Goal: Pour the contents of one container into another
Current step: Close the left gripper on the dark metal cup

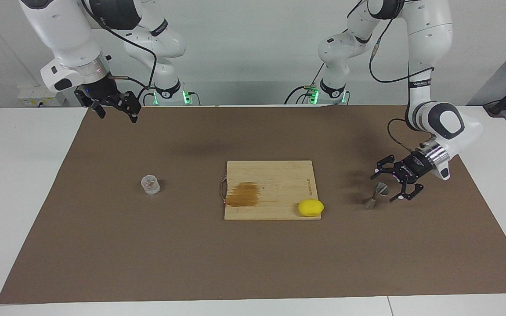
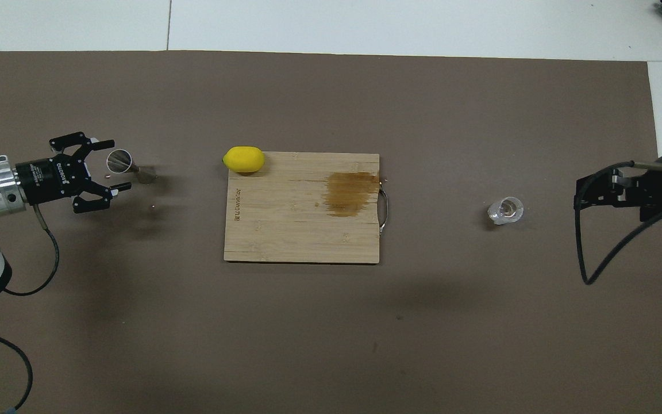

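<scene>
Cutting board (image 1: 275,175) mid-table on brown mat (image 1: 253,263), bearing a brown stain (image 1: 243,194); lemon (image 1: 310,207) at its corner.

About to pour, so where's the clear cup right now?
The clear cup stands alone on the brown mat toward the right arm's end, beside the cutting board.

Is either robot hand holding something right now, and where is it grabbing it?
Nothing is held. The left gripper is open beside the small silver hourglass-shaped metal jigger, not gripping it. The right gripper waits open and empty, away from the small clear cup.
</scene>
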`<state>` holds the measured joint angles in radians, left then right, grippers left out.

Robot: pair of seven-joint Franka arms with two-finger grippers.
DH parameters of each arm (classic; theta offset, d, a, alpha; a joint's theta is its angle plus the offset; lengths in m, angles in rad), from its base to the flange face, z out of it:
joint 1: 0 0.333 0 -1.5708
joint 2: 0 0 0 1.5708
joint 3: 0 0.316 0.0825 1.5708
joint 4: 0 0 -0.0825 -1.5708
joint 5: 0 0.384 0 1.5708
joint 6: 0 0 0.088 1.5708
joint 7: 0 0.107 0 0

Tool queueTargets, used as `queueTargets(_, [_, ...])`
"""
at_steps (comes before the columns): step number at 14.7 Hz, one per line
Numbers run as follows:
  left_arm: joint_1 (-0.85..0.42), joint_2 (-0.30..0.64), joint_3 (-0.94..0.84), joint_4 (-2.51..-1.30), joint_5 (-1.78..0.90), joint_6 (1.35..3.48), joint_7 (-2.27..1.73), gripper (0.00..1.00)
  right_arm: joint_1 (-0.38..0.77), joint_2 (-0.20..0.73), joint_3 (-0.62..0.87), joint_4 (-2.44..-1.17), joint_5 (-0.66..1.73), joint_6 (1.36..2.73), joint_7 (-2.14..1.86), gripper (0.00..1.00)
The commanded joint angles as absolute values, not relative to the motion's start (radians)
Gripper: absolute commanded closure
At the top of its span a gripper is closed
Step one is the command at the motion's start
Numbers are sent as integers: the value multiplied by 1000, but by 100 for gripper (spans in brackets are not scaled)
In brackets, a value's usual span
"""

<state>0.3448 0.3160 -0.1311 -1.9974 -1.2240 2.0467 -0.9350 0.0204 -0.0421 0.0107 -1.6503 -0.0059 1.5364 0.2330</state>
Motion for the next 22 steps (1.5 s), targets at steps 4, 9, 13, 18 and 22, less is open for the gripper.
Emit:
queueTargets(4, [327,282,-124,-2037,-1259,2069,-917,0,20,-49,9,-1655,-14,1534,239,0])
queueTargets(9, [322,282,-123,-2039,-1261,2074,-917,4,20,-49,9,-1655,-14,1532,239,0])
queueTargets(13, [324,282,-124,-2040,-1261,2077,-919,12,20,-49,9,-1655,-14,1534,239,0])
queueTargets(18, [337,281,-121,-2042,-1261,2072,-922,12,20,-49,9,-1655,-14,1532,239,0])
queueTargets(22, [337,281,-123,-2042,-1261,2072,-928,36,20,-49,9,-1655,-14,1532,239,0])
